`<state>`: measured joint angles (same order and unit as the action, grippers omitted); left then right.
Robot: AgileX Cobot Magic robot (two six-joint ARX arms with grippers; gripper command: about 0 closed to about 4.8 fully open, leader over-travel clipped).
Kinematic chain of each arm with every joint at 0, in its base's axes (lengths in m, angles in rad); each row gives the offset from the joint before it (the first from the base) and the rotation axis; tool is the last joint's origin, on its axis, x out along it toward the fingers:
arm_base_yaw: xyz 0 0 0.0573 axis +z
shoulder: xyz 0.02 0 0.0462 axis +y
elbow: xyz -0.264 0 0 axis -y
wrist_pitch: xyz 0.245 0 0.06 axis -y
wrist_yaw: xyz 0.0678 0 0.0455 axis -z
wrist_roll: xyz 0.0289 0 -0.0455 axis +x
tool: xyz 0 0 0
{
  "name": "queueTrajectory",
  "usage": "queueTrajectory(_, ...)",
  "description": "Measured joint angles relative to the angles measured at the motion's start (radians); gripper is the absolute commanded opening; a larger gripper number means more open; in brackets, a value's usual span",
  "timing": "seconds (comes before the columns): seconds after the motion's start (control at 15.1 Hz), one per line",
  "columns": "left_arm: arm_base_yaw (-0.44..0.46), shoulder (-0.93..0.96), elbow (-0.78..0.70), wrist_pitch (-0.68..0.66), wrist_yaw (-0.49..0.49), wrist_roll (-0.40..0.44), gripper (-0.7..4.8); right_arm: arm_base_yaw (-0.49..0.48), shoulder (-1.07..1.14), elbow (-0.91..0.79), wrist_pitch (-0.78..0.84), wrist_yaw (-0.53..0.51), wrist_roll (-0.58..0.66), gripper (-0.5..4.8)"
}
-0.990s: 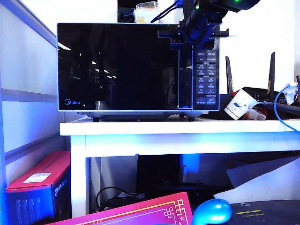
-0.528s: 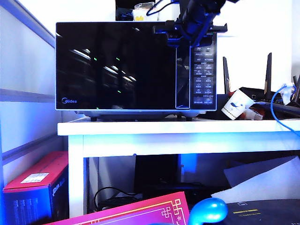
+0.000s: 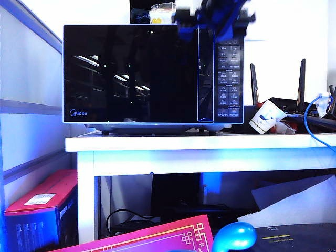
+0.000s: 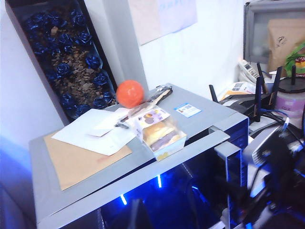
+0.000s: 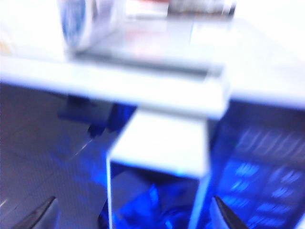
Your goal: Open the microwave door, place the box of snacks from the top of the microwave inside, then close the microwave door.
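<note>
The microwave (image 3: 152,76) stands on the white table (image 3: 199,149), and the microwave door (image 3: 131,73) looks shut or almost shut in the exterior view. The right gripper (image 3: 212,18) is at the upper middle of that frame, blurred, in front of the top end of the handle strip (image 3: 206,73). In the right wrist view its two fingertips (image 5: 43,212) stand wide apart at the lower corners, with the top of the handle strip between them and a little above, so the jaws are open and hold nothing. The long axis of the handle runs vertically, so I judge the jaws must close across it from the sides. The box of snacks (image 4: 159,136) lies on the microwave top, near its front edge, up and to the left of the right gripper in the exterior view. The left gripper's closed fingertips show at the bottom middle of the left wrist view; its camera looks down on the box.
</note>
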<state>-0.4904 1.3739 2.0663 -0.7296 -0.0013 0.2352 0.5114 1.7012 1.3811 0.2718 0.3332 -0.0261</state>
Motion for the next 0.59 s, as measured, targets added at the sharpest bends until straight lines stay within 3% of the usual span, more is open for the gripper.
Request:
queueTrajectory(0.26,0.0,0.0,0.0,0.0,0.0,0.0,-0.05,-0.009,-0.072,0.0,-0.027,0.0,-0.03,4.13)
queueTrajectory(0.59,0.0,0.0,0.0,0.0,0.0,0.0,-0.06,-0.038,-0.193,0.003,-0.015,-0.071,-0.098,3.87)
